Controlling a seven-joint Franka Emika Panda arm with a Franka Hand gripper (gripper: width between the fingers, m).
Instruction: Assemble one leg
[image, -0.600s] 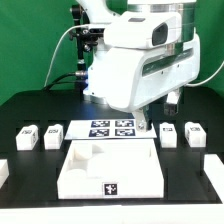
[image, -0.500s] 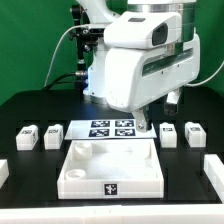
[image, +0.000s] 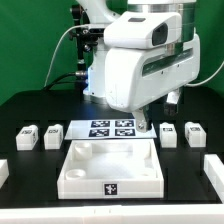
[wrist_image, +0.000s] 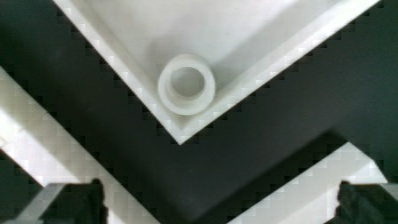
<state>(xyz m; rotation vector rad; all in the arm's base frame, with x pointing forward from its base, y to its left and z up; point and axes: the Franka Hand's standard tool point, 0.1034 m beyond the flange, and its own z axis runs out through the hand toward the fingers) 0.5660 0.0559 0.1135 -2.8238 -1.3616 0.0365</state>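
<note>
Two legs (image: 53, 133) sit at the exterior view's left. My gripper (wrist_image: 210, 203), wide open and empty, hangs over the panel (image: 80, 186) and its corner socket (wrist_image: 187, 83). Two more legs (image: 169, 133) lie at the right; I should centre squarely over one before closing.

Exterior view: I look across the counter (image: 30, 105) from its front, slightly raised, facing the arm (image: 130, 65) at middle range; wrist view: close, looking down; both share the white panel (image: 78, 180) (wrist_image: 196, 35).
</note>
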